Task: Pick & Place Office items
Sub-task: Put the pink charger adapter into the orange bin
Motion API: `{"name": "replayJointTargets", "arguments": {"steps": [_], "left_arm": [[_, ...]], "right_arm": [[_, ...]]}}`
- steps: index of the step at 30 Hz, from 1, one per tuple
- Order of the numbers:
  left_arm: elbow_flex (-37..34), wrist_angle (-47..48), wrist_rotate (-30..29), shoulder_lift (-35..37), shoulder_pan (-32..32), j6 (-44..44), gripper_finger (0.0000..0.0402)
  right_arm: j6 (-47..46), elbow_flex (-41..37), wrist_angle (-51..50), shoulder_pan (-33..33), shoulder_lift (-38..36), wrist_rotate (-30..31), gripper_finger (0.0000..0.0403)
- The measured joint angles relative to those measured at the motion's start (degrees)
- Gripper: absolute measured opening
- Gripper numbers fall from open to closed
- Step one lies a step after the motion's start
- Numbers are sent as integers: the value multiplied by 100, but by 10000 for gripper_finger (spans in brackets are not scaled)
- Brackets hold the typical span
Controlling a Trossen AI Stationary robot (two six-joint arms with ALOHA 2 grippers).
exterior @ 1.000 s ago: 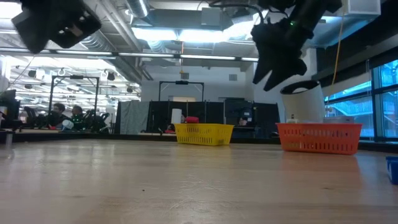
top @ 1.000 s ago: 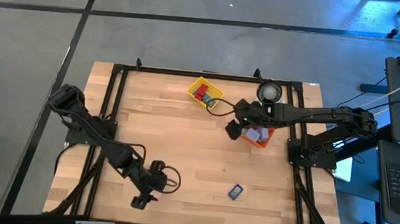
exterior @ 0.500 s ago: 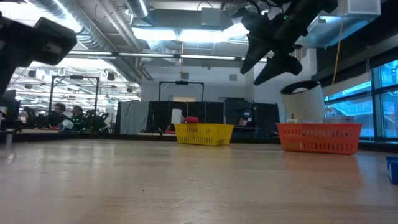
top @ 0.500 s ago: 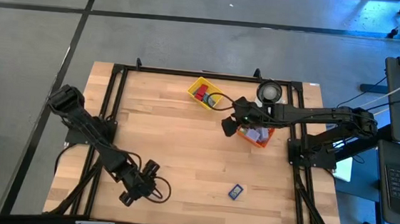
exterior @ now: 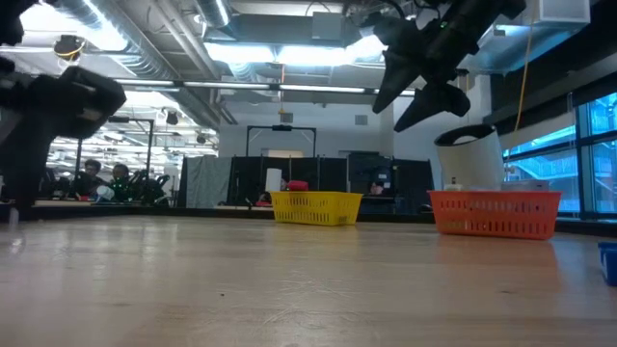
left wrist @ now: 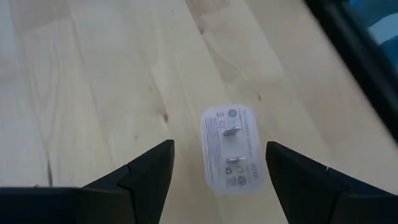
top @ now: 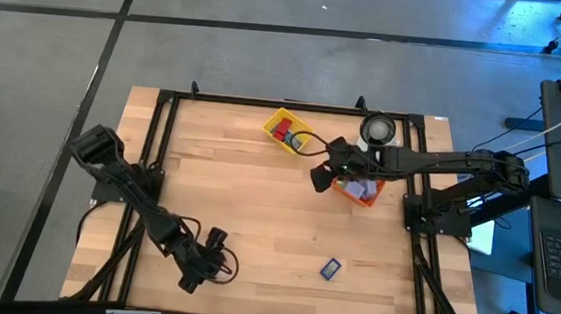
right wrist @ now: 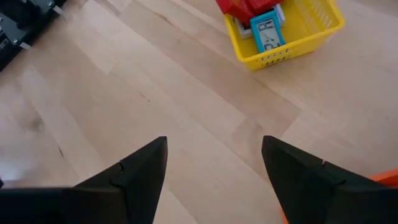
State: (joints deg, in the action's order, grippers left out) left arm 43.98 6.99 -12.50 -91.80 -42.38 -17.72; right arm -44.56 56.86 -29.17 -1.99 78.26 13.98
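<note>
Okay, your left gripper (top: 190, 282) has come down near the table's near edge, left of centre, over the last second, and it now hangs low there. Its fingers are spread and empty in the left wrist view, straddling a white plug adapter (left wrist: 233, 148) lying flat on the wood with its prongs up. I read that as lining up for a pick; the piece sits between the fingers but nothing touches it yet.

Your right gripper (top: 320, 177) has shifted slightly left from above the orange bin (top: 370, 192) and is now just beside its left edge, raised well off the table in the low view. Fingers spread, nothing held. Probably a drop just finished, though I can't confirm that from here.

Where the items are:
- Red and teal pieces (right wrist: 258, 18) in the yellow bin (top: 288, 131), far middle.
- Lavender and white pieces in the orange bin, too small to sort.
- One dark blue piece (top: 330, 268) loose on the wood, near edge, right of centre, well apart from both grippers.

So two loose items left, by my count.

Surface: pale wood tabletop (top: 257, 205) in a black frame, a white roll (top: 377, 131) behind the orange bin. Room: grey floor, an open workshop with ceiling lights, and people seated far off at the left in the low view.
</note>
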Motion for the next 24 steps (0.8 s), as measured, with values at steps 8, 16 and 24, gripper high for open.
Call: {"name": "replayJointTargets", "arguments": {"steps": [8,16,24], "left_arm": [[-2,-190,-312,-418,-4,-483,233],[14,-283,-294,-307,37,-871,124],[339,-255,-756,60,397,-770,115]], "right_arm": [[109,0,-16,154,0,-2,265],[170,0,-20,302,0,-5,265],[151,0,-3,362,0,-8,265]]}}
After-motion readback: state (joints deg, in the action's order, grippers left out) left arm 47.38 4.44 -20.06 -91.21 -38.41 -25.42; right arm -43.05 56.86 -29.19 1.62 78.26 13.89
